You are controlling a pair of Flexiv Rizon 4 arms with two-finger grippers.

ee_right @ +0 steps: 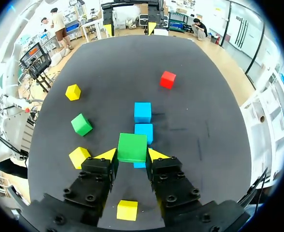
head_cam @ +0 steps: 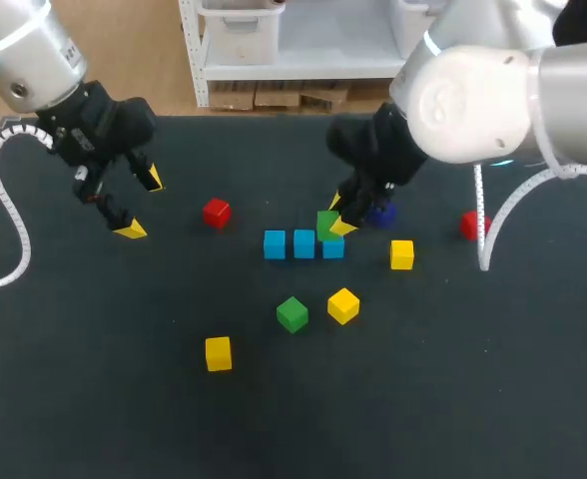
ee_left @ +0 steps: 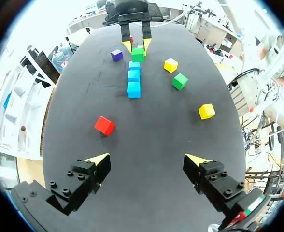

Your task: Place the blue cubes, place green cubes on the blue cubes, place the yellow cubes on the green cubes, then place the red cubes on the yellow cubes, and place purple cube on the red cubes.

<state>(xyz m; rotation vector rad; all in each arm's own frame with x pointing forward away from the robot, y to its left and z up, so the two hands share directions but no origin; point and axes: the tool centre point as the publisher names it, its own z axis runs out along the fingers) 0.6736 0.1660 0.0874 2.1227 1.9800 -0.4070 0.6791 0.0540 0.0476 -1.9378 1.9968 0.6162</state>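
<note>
Tabletop (head_cam: 94, 399), blue cubes (head_cam: 303, 243) mid-surface

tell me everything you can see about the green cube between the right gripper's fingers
The green cube is a plain, matte block with sharp edges, solid green, with no markings visible. It sits level between the yellow tips of the right gripper, which press on two opposite sides. It is directly over the end blue cube of a row of three. It is held in the air above that cube, not resting on it.
</note>
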